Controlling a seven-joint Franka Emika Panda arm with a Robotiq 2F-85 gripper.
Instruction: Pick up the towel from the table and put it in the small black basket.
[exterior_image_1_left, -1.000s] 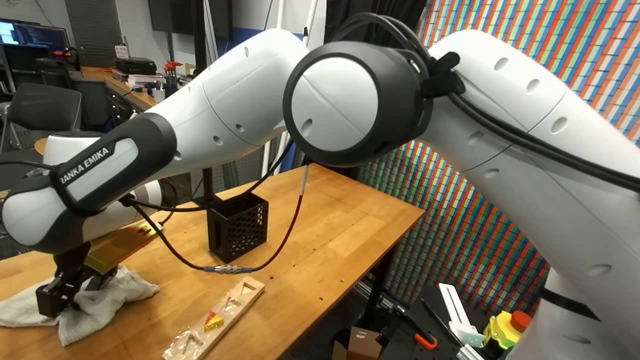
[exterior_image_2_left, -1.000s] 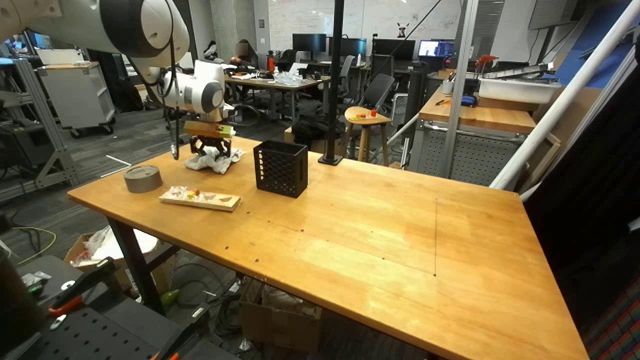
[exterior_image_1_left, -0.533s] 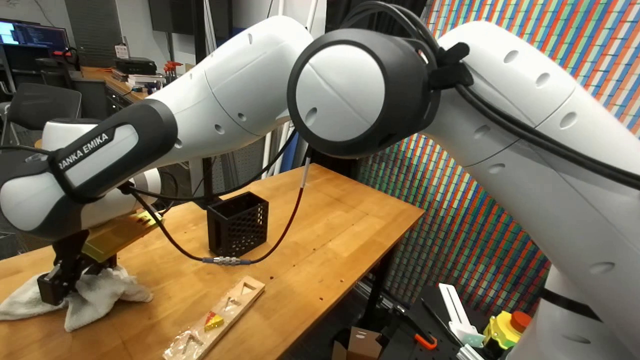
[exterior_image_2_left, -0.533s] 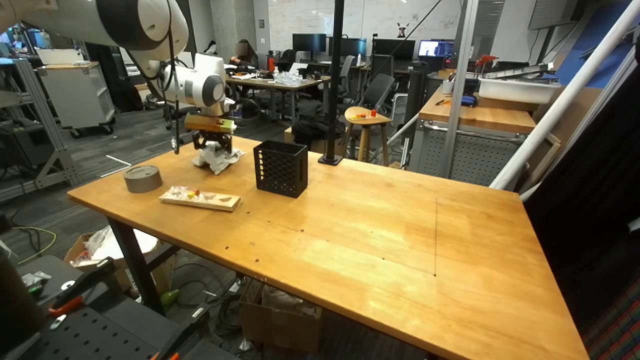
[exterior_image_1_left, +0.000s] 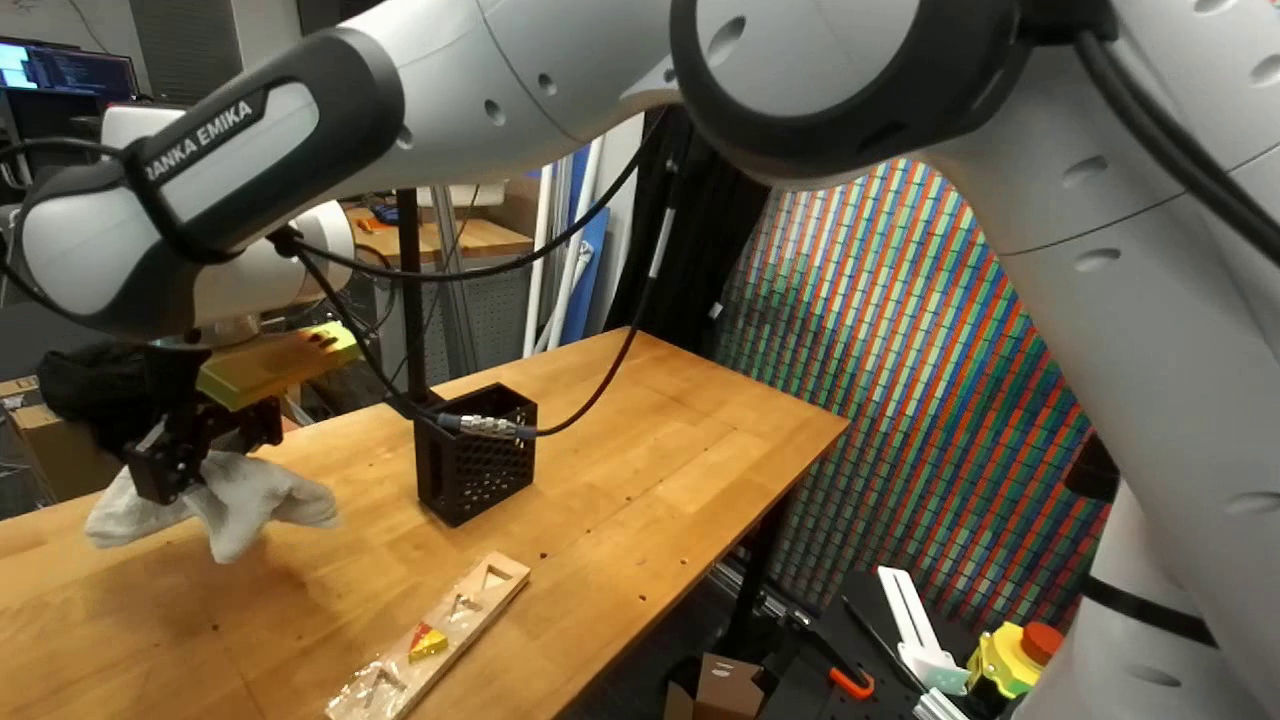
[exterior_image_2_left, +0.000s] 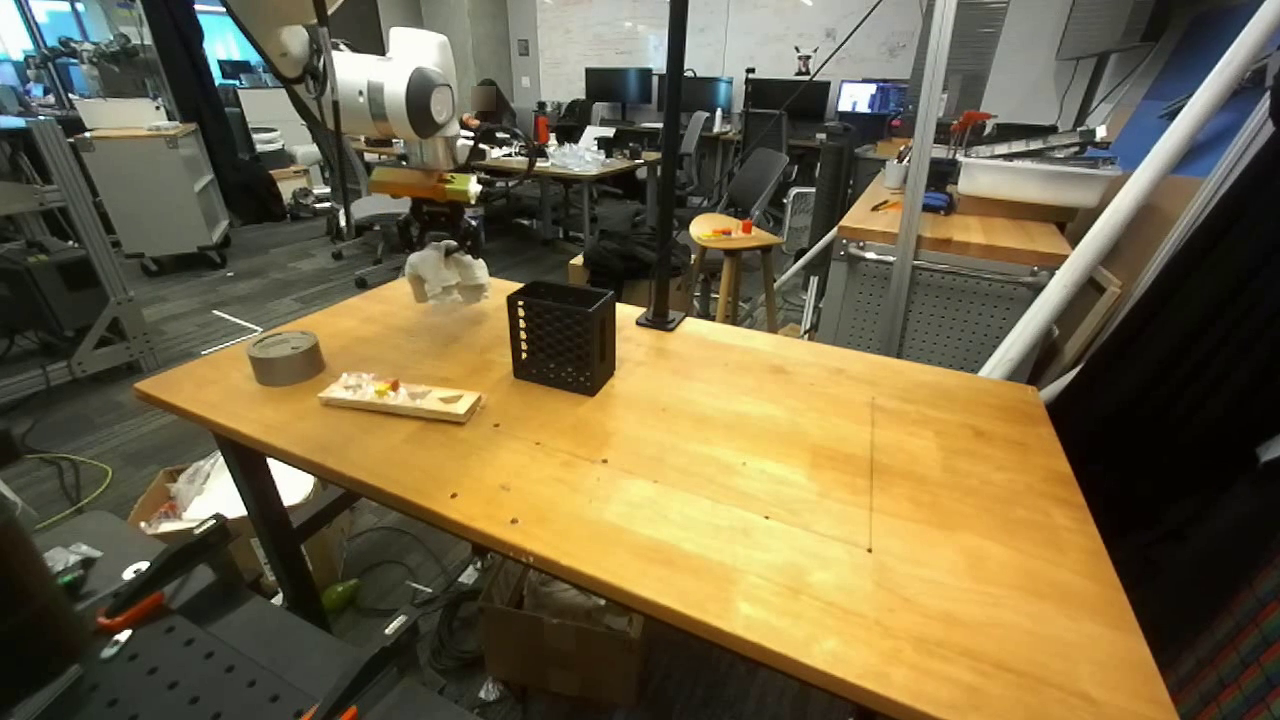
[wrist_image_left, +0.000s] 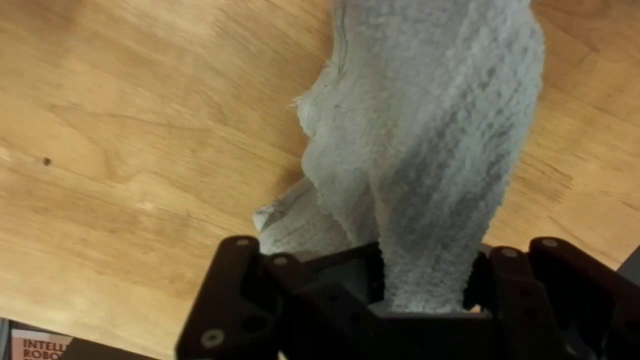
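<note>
A: State of the fingers (exterior_image_1_left: 155, 475)?

B: Narrow, pinching the towel (wrist_image_left: 440, 150). Wrist view: cloth runs between them, contact on both sides.

A: Edge or mid-cloth?

B: Mid-cloth, by the look of it. In an exterior view, loose folds droop to either side of the grip. Wrist view also has a smaller fold poking out past one finger.

A: Where's that relative to the small black basket (exterior_image_2_left: 562, 342)?

B: Outside it, hanging over the desk (exterior_image_2_left: 750, 480). Both exterior views put it left of the basket. Its lower edge is lower than the basket's rim.

A: Anything else near the basket?

B: Black post (exterior_image_2_left: 667, 180) near it. Wooden board (exterior_image_2_left: 425, 404) closer to the camera than the basket in both exterior views. Grey roll (exterior_image_2_left: 286, 360) farther from the basket than the board. Cable connector (exterior_image_1_left: 485, 427) crosses in front of the basket in an exterior view.
</note>
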